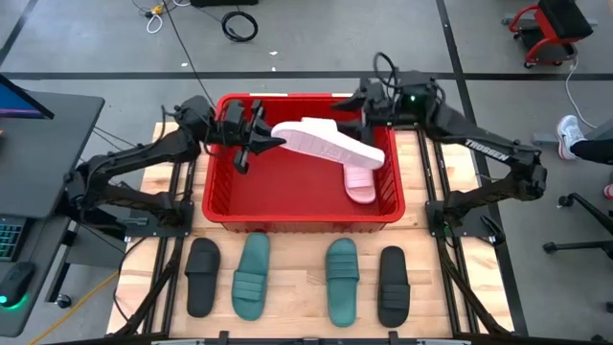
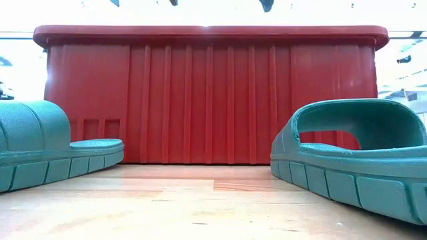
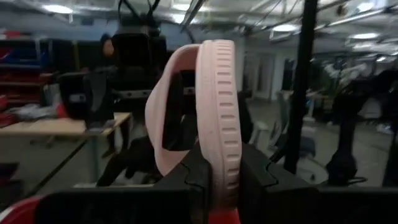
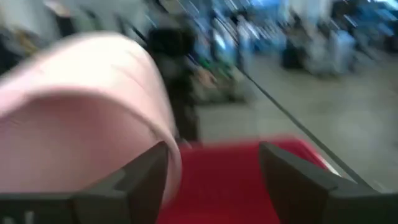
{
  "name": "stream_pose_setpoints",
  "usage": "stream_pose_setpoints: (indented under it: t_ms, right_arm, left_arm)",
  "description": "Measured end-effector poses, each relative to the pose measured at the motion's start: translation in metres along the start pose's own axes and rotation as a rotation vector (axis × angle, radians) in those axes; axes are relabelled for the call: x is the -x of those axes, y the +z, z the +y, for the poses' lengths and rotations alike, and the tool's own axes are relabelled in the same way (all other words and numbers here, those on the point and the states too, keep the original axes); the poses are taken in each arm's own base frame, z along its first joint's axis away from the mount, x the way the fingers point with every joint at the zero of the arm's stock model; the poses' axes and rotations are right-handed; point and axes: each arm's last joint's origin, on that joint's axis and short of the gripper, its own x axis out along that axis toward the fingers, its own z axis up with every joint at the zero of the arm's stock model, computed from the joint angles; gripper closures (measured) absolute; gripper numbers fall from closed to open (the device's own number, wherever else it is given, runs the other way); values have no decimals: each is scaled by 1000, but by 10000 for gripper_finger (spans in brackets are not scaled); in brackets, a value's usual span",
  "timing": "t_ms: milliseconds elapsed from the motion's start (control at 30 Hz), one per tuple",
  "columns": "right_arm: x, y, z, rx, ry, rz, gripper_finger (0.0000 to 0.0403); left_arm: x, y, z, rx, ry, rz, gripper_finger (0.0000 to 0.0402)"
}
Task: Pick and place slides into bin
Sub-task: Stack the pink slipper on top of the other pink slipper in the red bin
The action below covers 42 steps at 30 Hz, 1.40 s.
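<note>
My left gripper (image 1: 261, 144) is shut on a pale pink slide (image 1: 330, 144) and holds it over the red bin (image 1: 215, 206). The same slide shows edge-on in the left wrist view (image 3: 217, 99). A second pink slide (image 1: 360, 184) lies inside the bin at its right side. My right gripper (image 1: 347, 103) is open over the bin's far right part, close beside the held slide (image 4: 81, 106). Two black slides (image 1: 202, 276) (image 1: 392, 286) and two teal slides (image 1: 253, 275) (image 1: 342, 281) lie sole-down on the table in front of the bin. My left gripper pinches the sole's end on the strap side (image 3: 219, 163) between its two fingers, one on each flat face. The fingers come level from the table's left, along the slide. The slide stands on its edge, lifted clear above the bin. My right gripper stands open beside the slide; whether it touches it I cannot tell.
The bin's near wall (image 2: 213, 100) fills the low view between the two teal slides (image 2: 47, 143) (image 2: 353, 160). A desk with a screen (image 1: 38, 115) stands left of the table. A person's shoe (image 1: 572, 134) and a red stool (image 1: 551, 24) are at the right.
</note>
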Motion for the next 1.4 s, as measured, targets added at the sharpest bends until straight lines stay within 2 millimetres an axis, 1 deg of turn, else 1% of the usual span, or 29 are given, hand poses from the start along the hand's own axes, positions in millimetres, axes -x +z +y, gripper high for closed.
stream_pose_setpoints:
  t_ms: [100,233,333,433,500,567,633,700,800,900,1033,1167,1300,1400]
  right_arm:
    - [11,8,-4,29,-126,90,122]
    - [25,19,-4,45,-218,182,111]
    - [33,23,-4,43,-270,228,110]
    - [34,27,-2,36,-272,219,111]
    - [30,27,5,52,-225,220,113]
    - [21,23,15,103,-172,238,115]
    - [11,19,22,149,-136,262,117]
    - [0,13,27,175,-124,288,120]
    - [-15,4,29,195,-125,328,121]
    - [-26,-6,28,198,-115,382,121]
    - [-39,-16,28,227,-92,432,121]
    - [-47,-23,32,269,-23,452,122]
    - [-50,-26,36,283,38,464,136]
    - [-50,-27,36,273,38,476,167]
  left_arm:
    - [7,0,2,1,40,48,356]
    - [14,-7,7,38,119,126,356]
    - [16,-12,10,50,191,176,356]
    - [16,-17,12,72,232,213,356]
    - [10,-14,13,86,231,235,356]
    - [3,-9,13,86,232,276,356]
    - [-6,-4,15,71,231,342,356]
    - [-16,-3,20,64,240,438,356]
    - [-32,-8,27,56,254,608,356]
    - [-49,-8,30,18,243,711,356]
    - [-73,-6,30,-50,193,750,356]
    - [-90,-5,28,-86,164,759,356]
    - [-96,-5,26,-92,155,755,356]
    - [-97,-6,25,-74,162,758,354]
